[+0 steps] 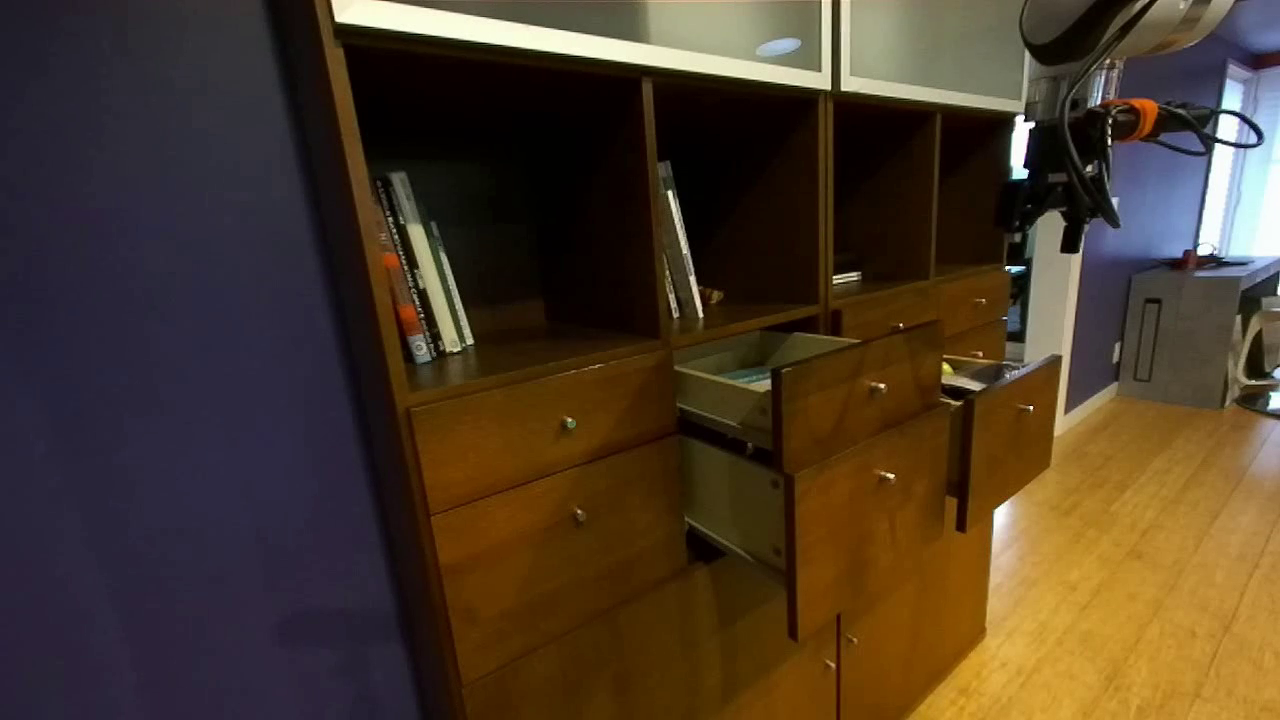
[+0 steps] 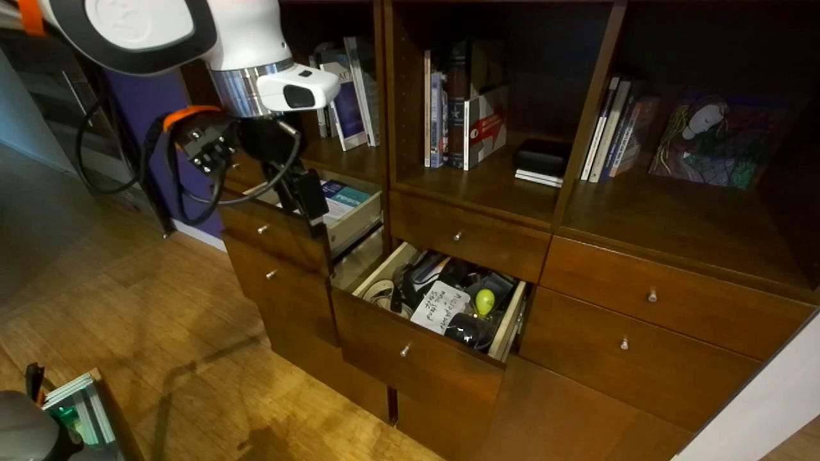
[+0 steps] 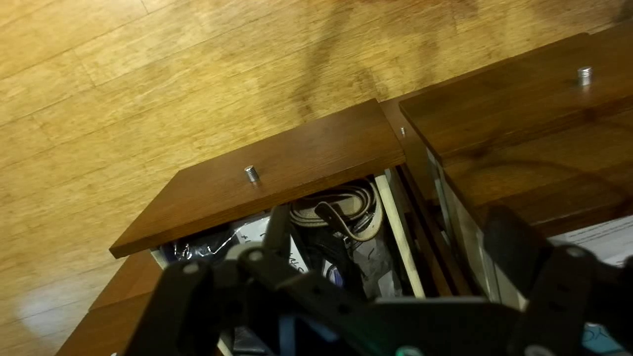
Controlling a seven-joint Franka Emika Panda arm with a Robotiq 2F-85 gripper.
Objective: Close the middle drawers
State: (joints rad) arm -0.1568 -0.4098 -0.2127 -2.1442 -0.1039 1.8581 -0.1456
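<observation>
Reddish-brown wood fronts the shallow drawer (image 1: 840, 405) and, directly below it, the tall drawer (image 1: 870, 530); in an exterior view both stand pulled well out of the middle of the cabinet (image 1: 600, 200), and each front carries 1 small round knob (image 1: 877, 388). To the right of the shallow drawer, the full drawer (image 1: 1010, 450) juts out too. To the left of the shallow drawer sit 2 closed drawers (image 1: 545, 430), and above it books (image 1: 682, 250) lean inside the cabinet. The arm (image 1: 1165, 30) hangs to the upper right of the shallow drawer, well apart from it; the floor (image 1: 1150, 560) spreads to its lower right.

In the wrist view, where the shallow drawer lies at the right, the gripper (image 3: 393, 237) reaches in from the bottom, its fingers (image 3: 509, 247) spread wide apart. 1 finger overlaps the side of the shallow drawer; the opposite finger is over the full drawer. Whether either touches anything cannot be told. A tan strap (image 3: 378, 212) lies coiled in the full drawer, on the side nearest the shallow drawer.

In an exterior view, printed papers (image 2: 343, 200) lie inside the shallow drawer, and the gripper points down, overlapping its front edge in the line of sight. Right of the shallow drawer and lower, the full drawer holds a handwritten card (image 2: 442, 307) and a lime-green egg shape (image 2: 485, 301). Farther right of the shallow drawer, 2 end drawers (image 2: 640, 374) sit flush, below a painting (image 2: 705, 144).
</observation>
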